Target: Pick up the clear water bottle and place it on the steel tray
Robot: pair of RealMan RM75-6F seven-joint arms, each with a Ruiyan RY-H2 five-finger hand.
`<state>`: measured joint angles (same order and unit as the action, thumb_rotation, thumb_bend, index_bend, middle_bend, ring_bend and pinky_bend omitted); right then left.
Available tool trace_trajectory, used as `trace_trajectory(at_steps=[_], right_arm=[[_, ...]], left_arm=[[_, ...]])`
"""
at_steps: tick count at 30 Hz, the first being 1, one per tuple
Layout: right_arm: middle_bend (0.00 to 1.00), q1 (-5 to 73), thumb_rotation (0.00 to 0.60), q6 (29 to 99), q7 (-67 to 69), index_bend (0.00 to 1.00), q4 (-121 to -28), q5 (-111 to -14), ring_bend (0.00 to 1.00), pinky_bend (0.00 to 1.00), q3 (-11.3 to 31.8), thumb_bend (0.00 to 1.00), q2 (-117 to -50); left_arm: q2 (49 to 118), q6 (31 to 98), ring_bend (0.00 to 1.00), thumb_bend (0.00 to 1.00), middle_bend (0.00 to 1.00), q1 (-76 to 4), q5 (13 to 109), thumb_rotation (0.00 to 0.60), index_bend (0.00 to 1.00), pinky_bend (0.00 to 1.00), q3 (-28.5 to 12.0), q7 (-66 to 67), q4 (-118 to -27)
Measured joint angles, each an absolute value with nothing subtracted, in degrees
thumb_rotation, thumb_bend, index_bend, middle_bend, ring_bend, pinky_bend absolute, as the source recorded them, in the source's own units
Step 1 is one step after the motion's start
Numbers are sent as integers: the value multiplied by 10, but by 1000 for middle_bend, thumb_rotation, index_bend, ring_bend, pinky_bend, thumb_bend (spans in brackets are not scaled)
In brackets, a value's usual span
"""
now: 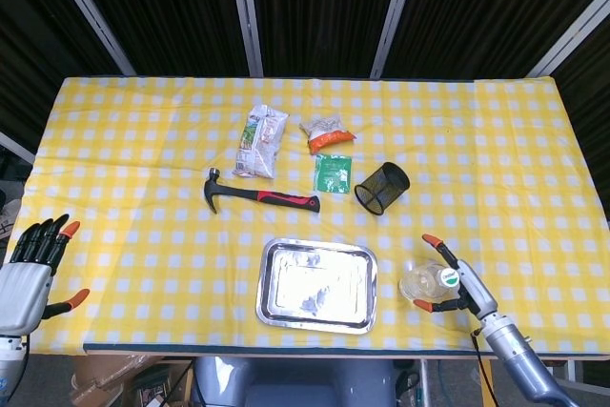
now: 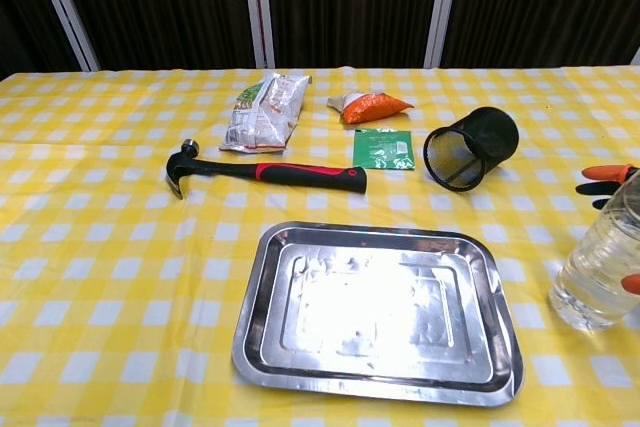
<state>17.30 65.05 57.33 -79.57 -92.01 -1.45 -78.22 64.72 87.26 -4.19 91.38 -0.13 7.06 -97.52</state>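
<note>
The clear water bottle [image 1: 424, 282] with a green-and-white cap stands upright near the table's front edge, just right of the steel tray [image 1: 269, 285]. My right hand [image 1: 462, 284] has reached it from the right, with orange-tipped fingers [image 1: 432, 240] spread on both sides of it; no firm grip shows. In the chest view the bottle [image 2: 598, 269] sits at the right border beside the tray [image 2: 262, 317], and only the right hand's fingertips [image 2: 606, 174] show. My left hand [image 1: 29, 269] hovers off the table's front-left corner, fingers apart and holding nothing.
A red-handled hammer [image 1: 259, 195] lies behind the tray. A black mesh cup [image 1: 381, 187] lies on its side behind the bottle. A snack bag [image 1: 259, 142], an orange packet [image 1: 327, 131] and a green sachet [image 1: 333, 173] lie further back.
</note>
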Motion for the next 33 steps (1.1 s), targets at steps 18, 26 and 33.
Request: trace_trajectory(at_steps=[18,26,33], right_arm=[[374,161,600,659,521,412,-806,-884,50,0,-15,258,-825],[560,152,600,670,509,687,-802,-862,182,0,-6,438,-850],[584,147,600,665,500,741,-806,-843,198,0,1,547,-857]], left_arm=[[647,871,0,165,0,-42,916,600,51,0,1,75,-978],[645,872,0,164,0,-42,915,600,51,0,1,70,-978],[642,874,0,164,0,-41,914,600,51,0,0,63,-978]])
